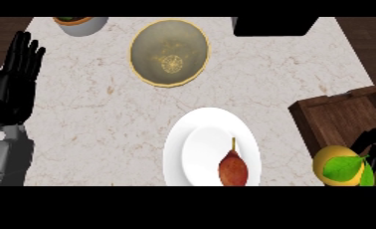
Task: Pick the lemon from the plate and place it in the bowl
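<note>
The right hand (365, 148) shows only as a few dark fingers at the lower right edge of the view, just above and beside the lemon (342, 166). I cannot tell if these fingers are closed around the fruit or only lie next to it. The lemon is yellow with a green leaf on it, and it is at the right edge, off the plate, just below a brown wooden tray (334, 118).

The white plate (176, 158) lies to the left of the lemon, near the lower edge, and it carries a reddish-brown fruit with a stem (234, 170).

Further up, in the middle, stands the bowl (169, 52) with a golden rim; nothing lies in it.

The left hand (18, 81) rests at the left edge, well apart from the lemon, fingers straight and pointing up.

A small grey pot (83, 24) is at the top left and a black object (275, 26) at the top right.
</note>
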Robot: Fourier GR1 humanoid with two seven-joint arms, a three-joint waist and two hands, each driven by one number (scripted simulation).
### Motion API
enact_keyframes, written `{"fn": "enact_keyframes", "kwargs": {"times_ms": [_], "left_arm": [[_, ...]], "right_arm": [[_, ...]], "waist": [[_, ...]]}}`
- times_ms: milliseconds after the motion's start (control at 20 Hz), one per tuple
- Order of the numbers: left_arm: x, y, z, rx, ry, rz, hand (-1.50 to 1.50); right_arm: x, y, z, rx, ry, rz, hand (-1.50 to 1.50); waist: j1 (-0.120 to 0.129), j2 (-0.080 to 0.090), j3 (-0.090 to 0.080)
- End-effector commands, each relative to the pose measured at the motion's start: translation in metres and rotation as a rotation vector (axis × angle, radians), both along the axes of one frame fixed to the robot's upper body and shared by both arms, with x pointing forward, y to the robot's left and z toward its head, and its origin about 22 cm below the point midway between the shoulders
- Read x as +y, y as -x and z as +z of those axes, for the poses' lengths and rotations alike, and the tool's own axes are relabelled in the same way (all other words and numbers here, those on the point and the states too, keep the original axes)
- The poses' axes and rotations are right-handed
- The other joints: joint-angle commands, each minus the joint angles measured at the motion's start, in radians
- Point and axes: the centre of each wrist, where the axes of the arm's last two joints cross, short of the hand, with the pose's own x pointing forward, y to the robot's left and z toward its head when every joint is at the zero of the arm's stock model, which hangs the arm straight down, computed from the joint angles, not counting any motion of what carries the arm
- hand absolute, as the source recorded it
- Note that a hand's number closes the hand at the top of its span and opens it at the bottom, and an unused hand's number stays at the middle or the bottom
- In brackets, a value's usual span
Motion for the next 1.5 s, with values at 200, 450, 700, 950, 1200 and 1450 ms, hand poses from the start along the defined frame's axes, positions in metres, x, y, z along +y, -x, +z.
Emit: {"fn": "enact_keyframes", "kwargs": {"times_ms": [200,450,700,950,1200,1450], "left_arm": [[0.008,-0.002,0.011,0.003,-0.01,-0.022,0.0],[-0.011,-0.005,-0.007,-0.007,-0.019,-0.016,0.0],[-0.009,-0.01,0.008,0.004,-0.004,-0.037,0.0],[0.002,-0.009,0.016,-0.001,0.003,-0.03,0.0],[0.0,-0.01,-0.002,-0.009,0.016,-0.047,0.0],[-0.003,-0.015,0.004,-0.01,-0.003,-0.04,0.0]], "right_arm": [[0.038,0.004,0.064,-0.273,-0.168,0.177,1.5],[0.072,-0.012,0.087,-0.27,-0.267,0.26,1.5],[0.122,-0.069,0.107,-0.246,-0.334,0.277,1.5],[0.153,-0.11,0.135,-0.178,-0.334,0.296,1.5],[0.194,-0.154,0.108,-0.09,-0.333,0.282,1.5],[0.2,-0.202,0.087,-0.029,-0.368,0.292,1.5]], "waist": [[0.025,0.0,-0.001],[0.021,0.0,-0.002],[0.027,0.003,-0.001],[0.031,0.002,-0.001],[0.039,0.01,-0.001],[0.035,0.012,0.001]]}}
